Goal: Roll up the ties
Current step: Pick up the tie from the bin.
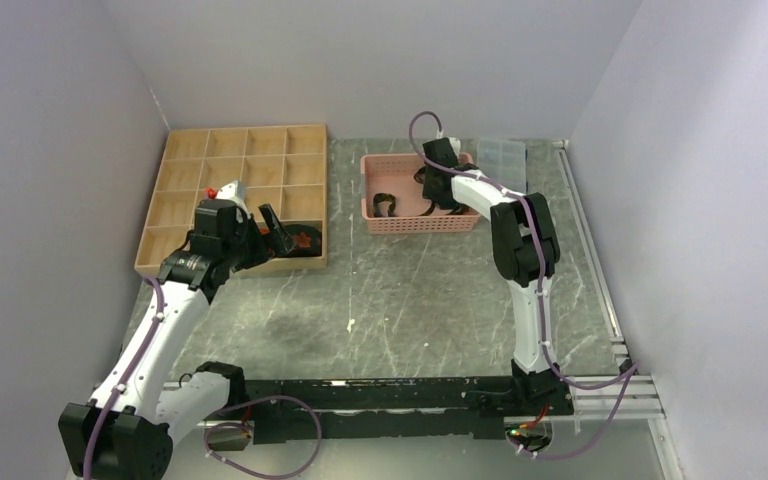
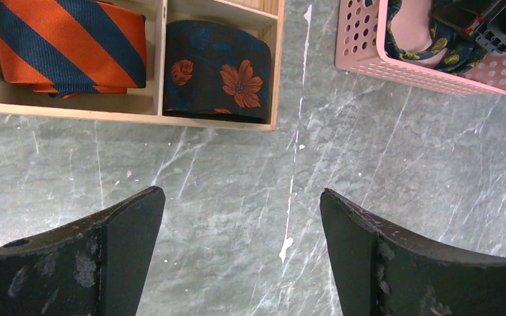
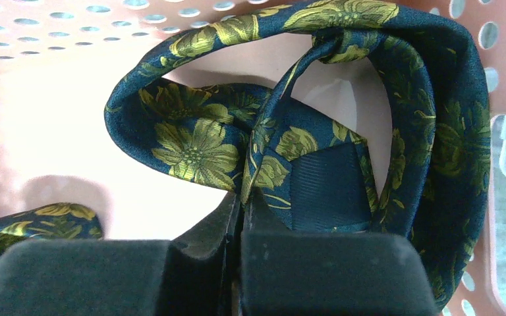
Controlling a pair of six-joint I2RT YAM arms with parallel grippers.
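Observation:
A dark blue tie with yellow-green flowers (image 3: pixel 197 145) lies tangled in the pink basket (image 1: pixel 400 222). My right gripper (image 3: pixel 242 196) reaches down into the basket and is shut on a fold of this tie. Two rolled ties sit in the wooden tray's (image 2: pixel 125 115) front compartments: an orange-and-navy striped tie (image 2: pixel 66 43) and a dark tie with orange flowers (image 2: pixel 221 72). My left gripper (image 2: pixel 242 201) hangs open over bare table just in front of the tray, nothing between its fingers. In the top view the left gripper (image 1: pixel 265 228) is by the tray's near right corner.
The wooden tray (image 1: pixel 245 160) has many compartments at the back left. A clear plastic box (image 1: pixel 501 160) lies behind the basket at the right. A metal rail (image 1: pixel 590 260) runs along the table's right edge. Grey marbled tabletop (image 1: pixel 410 300) stretches between tray and basket.

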